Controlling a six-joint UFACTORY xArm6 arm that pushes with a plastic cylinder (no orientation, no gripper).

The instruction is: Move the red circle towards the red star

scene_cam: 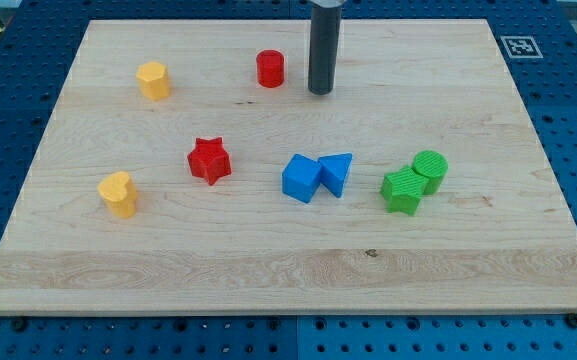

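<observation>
While the red circle (270, 69) sat far on the board, up-right of the red star (209, 160), my tip (319, 92) stood just right of it, apart. No pincer fitted; nothing held. Placement probably suited a leftward, nearward push.

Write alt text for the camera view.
My tip rests just right of the red circle, near the wooden board's top; the red star lies below and left of the circle. Yellow, blue and green blocks are scattered around.
</observation>
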